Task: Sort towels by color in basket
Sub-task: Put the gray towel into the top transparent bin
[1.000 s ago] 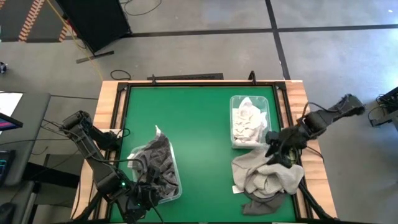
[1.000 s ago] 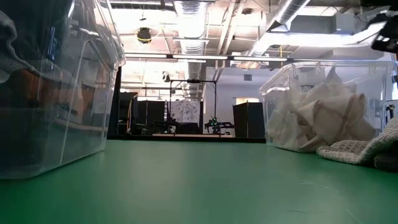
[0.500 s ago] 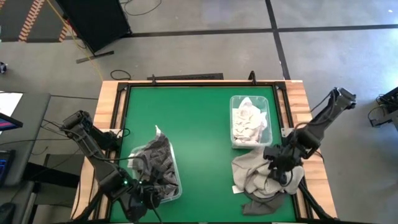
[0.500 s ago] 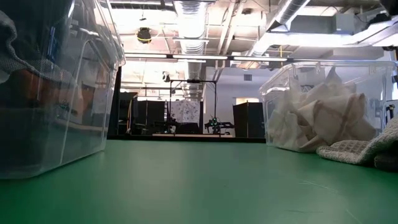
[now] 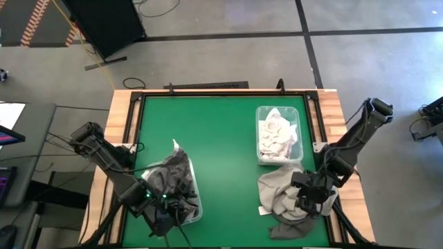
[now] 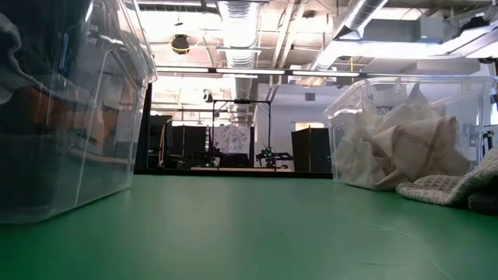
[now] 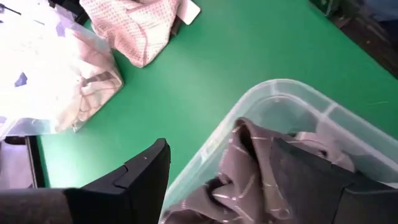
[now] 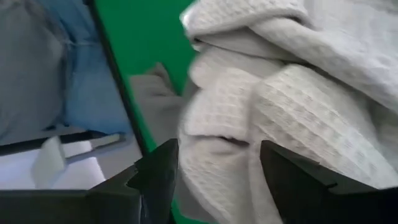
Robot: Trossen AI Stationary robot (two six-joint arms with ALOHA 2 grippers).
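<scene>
With its two dark fingers spread apart, the right gripper [image 8: 214,171] hangs just over the loose heap of beige-grey and dark grey waffle-weave towels [image 5: 287,197] at the table's near right corner, evidently lining up to pinch one cloth out of the pile. A thick, pale ribbed fold [image 8: 292,106] lies between and just ahead of the jaws, touching neither finger as far as can be told. Beyond that heap stands the clear plastic bin of white and light cloths [image 5: 278,135], some with thin reddish stripes, apparently the light-colour destination. The left gripper [image 7: 249,180], jaws also parted and holding nothing, hovers over the rim of the second clear plastic bin [image 5: 196,196], which sits directly ahead of its fingers and is filled with crumpled dark grey towels [image 7: 261,168]; it is swinging further over the dark batch. The green table surface [image 5: 221,131] separates the two bins.
</scene>
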